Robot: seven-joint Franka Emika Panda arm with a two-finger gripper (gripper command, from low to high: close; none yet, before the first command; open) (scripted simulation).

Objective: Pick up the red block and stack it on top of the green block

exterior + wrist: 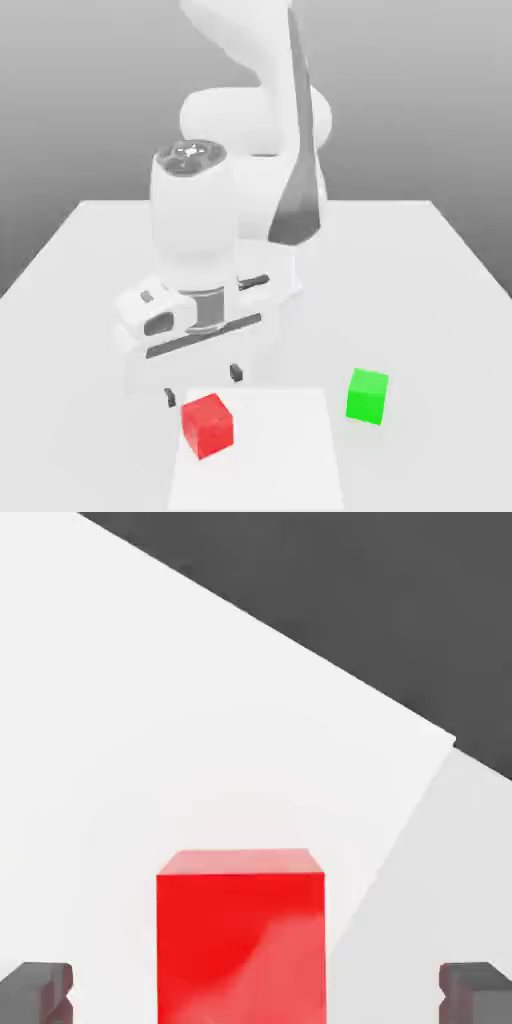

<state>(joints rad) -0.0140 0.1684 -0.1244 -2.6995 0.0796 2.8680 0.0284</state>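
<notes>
Red matte cube sits between the wide-spread fingertips in the hand view, while the exterior view adds a bright green matte cube.

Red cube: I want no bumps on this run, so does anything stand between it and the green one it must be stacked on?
Nothing visible stands between the red cube and the green cube; only bare flat surface lies there.
</notes>
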